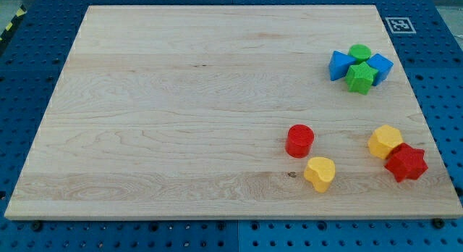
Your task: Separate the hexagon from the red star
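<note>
Yellow hexagon (pixel 385 141) touching red star (pixel 406 163); tip not visible.

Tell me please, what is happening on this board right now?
Nothing is being pushed at this moment: my tip is not in view. The yellow hexagon touches the red star near the view's bottom right, so they are not yet separated. Other blocks lie nearby on the wooden board.
</note>
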You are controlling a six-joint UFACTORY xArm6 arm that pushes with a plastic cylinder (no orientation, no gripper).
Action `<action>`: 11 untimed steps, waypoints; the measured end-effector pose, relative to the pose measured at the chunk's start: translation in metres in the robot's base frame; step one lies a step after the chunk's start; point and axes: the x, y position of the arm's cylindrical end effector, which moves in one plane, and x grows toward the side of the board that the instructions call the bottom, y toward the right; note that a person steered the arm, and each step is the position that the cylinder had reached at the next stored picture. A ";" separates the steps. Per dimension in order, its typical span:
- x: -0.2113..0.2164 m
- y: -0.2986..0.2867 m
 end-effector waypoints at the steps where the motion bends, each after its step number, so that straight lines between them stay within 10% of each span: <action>1: 0.013 -0.043; 11: -0.144 -0.175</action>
